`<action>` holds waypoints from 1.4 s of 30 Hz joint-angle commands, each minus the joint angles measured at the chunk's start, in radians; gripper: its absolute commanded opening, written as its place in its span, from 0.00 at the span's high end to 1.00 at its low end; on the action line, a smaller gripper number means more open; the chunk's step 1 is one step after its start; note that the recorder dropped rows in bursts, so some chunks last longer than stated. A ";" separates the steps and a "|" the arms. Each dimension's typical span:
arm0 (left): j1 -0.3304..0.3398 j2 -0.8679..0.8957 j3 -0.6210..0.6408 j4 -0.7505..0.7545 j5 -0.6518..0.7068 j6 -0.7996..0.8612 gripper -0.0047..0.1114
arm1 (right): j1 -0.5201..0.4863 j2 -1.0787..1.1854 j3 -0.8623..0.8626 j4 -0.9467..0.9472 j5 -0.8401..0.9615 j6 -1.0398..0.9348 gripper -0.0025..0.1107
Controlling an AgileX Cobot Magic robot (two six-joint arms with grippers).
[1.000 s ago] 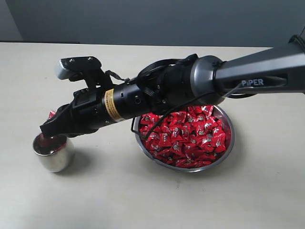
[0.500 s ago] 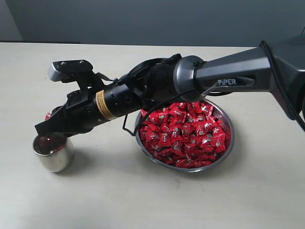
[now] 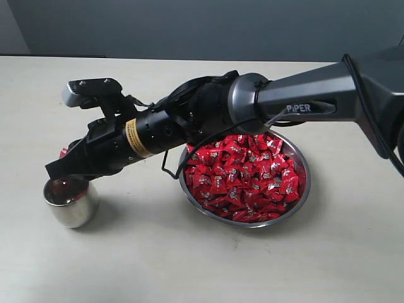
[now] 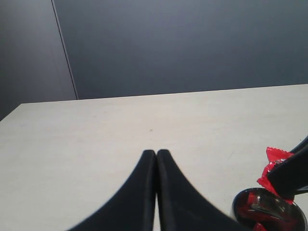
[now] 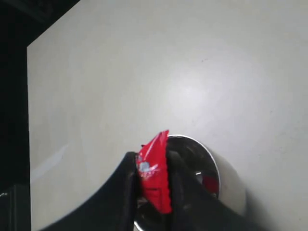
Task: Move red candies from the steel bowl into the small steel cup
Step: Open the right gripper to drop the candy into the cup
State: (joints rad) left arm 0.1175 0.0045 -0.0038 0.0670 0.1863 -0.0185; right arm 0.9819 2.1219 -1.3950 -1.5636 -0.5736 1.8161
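Note:
The small steel cup (image 3: 71, 205) stands at the left of the table. My right gripper (image 3: 55, 170) has reached across and hangs just over its mouth, shut on one red candy (image 5: 155, 177). A corner of that candy (image 3: 64, 152) peeks out behind the fingers. The right wrist view shows the cup (image 5: 230, 191) directly beneath the right gripper (image 5: 151, 157). The steel bowl (image 3: 305, 183) sits at centre right, heaped with red candies (image 3: 247, 175). My left gripper (image 4: 156, 154) is shut and empty, near the cup (image 4: 276, 215), which has red showing inside.
The right arm's black forearm (image 3: 189, 123) stretches over the bowl's left rim and the table between bowl and cup. A pale tabletop (image 3: 189, 259) runs to a dark wall (image 3: 202, 25) at the back.
The right arm has slid a little further left with the candy, keeping the gripper tip over the cup. In the last half second it has barely moved.

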 commanded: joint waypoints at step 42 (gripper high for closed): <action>0.001 -0.004 0.004 0.001 -0.006 -0.001 0.96 | 0.036 0.009 -0.045 -0.025 0.062 -0.001 0.69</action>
State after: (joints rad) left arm 0.1175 0.0045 -0.0038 0.0670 0.1863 -0.0185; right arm 1.0219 2.1575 -1.4336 -1.5539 -0.4994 1.8159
